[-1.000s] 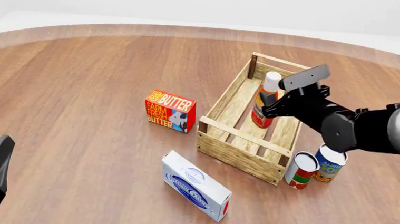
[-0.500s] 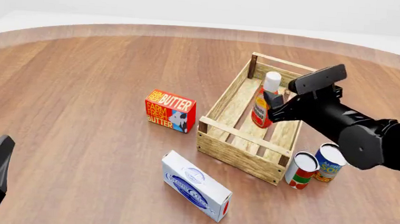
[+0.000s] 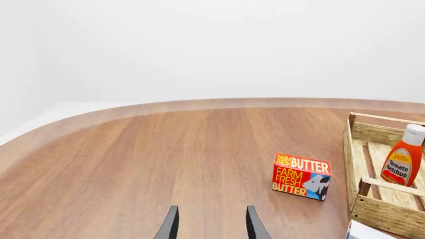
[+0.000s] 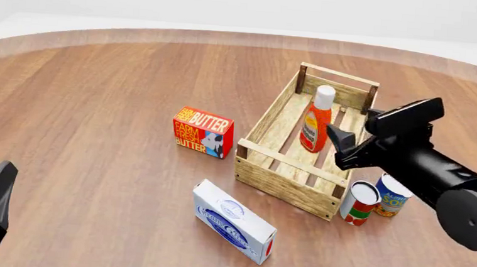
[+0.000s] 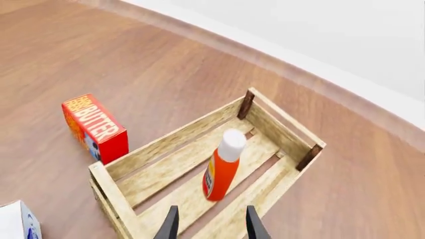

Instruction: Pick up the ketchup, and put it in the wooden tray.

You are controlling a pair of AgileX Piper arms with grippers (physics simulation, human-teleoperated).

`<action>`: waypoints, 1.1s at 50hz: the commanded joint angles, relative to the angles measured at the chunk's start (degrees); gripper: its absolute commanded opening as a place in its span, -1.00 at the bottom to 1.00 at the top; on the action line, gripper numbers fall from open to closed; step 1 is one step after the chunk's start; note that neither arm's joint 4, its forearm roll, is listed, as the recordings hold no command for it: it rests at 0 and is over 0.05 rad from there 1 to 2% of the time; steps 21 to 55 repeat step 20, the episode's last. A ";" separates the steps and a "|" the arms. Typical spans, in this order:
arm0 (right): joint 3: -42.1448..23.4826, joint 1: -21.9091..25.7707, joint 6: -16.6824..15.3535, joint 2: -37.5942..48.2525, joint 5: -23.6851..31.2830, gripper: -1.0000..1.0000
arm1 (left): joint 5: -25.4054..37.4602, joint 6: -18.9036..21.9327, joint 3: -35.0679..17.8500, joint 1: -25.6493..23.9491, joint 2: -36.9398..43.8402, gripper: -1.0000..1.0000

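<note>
Wood table [image 4: 99, 86] | wooden tray [image 4: 282, 177]: ketchup [image 4: 315, 121] upright inside

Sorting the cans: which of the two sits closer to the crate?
The red-and-white can, next to the crate's corner; the blue can stands beyond it.

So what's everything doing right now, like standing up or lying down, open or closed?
ketchup: upright inside the tray, released
wooden tray: flat on the table
butter box: on its long edge, label facing front
white box: lying flat
red-and-white can: upright
blue can: upright
right gripper: open, empty
left gripper: open, empty
</note>
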 commanded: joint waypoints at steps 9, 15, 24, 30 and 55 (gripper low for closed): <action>7.50 0.27 -0.01 -8.39 1.12 1.00 | 0.00 0.00 0.00 0.00 0.00 1.00; 10.22 -0.03 0.72 -11.10 1.91 1.00 | 0.00 0.00 0.00 0.00 0.00 1.00; 12.23 -0.71 1.00 -15.48 4.41 1.00 | 0.00 0.00 0.00 0.00 0.00 1.00; 12.23 -0.71 1.00 -15.48 4.41 1.00 | 0.00 0.00 0.00 0.00 0.00 1.00; 12.23 -0.71 1.00 -15.48 4.41 1.00 | 0.00 0.00 0.00 0.00 0.00 1.00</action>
